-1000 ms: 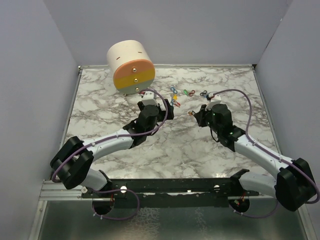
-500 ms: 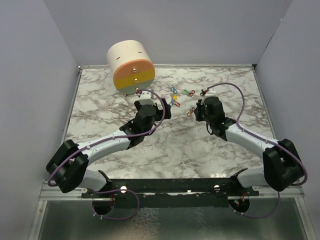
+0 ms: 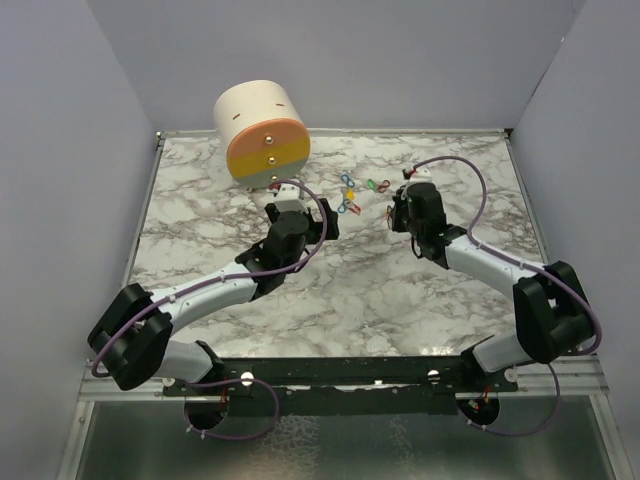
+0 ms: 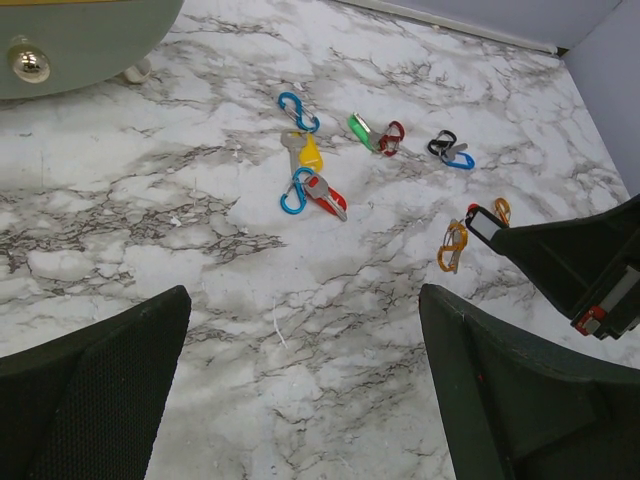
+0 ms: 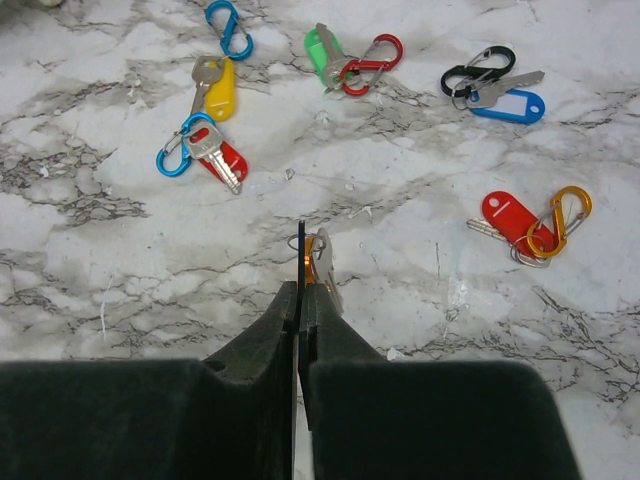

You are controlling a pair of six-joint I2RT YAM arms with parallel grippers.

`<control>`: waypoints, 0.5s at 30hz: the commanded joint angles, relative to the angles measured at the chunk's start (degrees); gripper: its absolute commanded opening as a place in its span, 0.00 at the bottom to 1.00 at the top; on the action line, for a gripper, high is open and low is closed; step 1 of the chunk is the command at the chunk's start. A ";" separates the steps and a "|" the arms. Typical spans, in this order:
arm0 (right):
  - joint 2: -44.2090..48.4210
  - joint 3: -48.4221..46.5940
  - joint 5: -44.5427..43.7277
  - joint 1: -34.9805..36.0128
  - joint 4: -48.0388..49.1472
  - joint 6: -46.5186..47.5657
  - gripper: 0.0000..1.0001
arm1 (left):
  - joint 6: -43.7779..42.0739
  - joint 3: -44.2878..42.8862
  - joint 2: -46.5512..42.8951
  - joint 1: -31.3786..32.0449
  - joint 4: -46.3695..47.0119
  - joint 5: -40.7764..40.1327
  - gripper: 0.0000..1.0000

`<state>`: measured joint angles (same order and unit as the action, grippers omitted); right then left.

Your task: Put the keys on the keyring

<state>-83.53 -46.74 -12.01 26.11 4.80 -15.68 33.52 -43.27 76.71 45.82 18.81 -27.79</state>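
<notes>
At the far left a round drum (image 3: 262, 135) with orange and yellow bands sits on the marble table (image 3: 200, 230). Just to its right and nearer, the left gripper (image 4: 300, 300) hovers with its fingers (image 4: 90, 390) spread wide and nothing between them. Beyond it, at the far middle of the table, lie the keys. First comes a loose blue clip (image 5: 229, 28), then the yellow key (image 5: 222, 88), with the red key (image 5: 222, 160) touching a second blue clip (image 5: 172, 156). Next are the green key (image 5: 322, 55) against a red clip (image 5: 372, 62) and the blue key (image 5: 508, 105) against a black clip (image 5: 480, 72). On the right, the right gripper (image 5: 300, 292) has its fingers pressed together on an orange clip (image 4: 452, 246), a silver blade showing beside it. Another red key (image 5: 505, 213) with its own orange clip (image 5: 560, 215) lies close by.
</notes>
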 commanded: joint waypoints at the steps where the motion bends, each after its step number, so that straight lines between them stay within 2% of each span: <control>1: -1.68 -2.26 -0.96 -0.78 2.35 0.86 0.01 | -0.86 0.55 -2.08 -0.39 0.53 -1.13 0.99; 15: -5.41 -3.86 0.22 -1.98 3.33 1.03 0.01 | -0.84 0.48 -2.01 -0.59 0.26 -1.04 0.99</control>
<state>-87.53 -48.69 -11.97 24.69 5.76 -15.14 33.28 -43.24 75.99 45.47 18.74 -27.86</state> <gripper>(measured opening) 0.015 0.990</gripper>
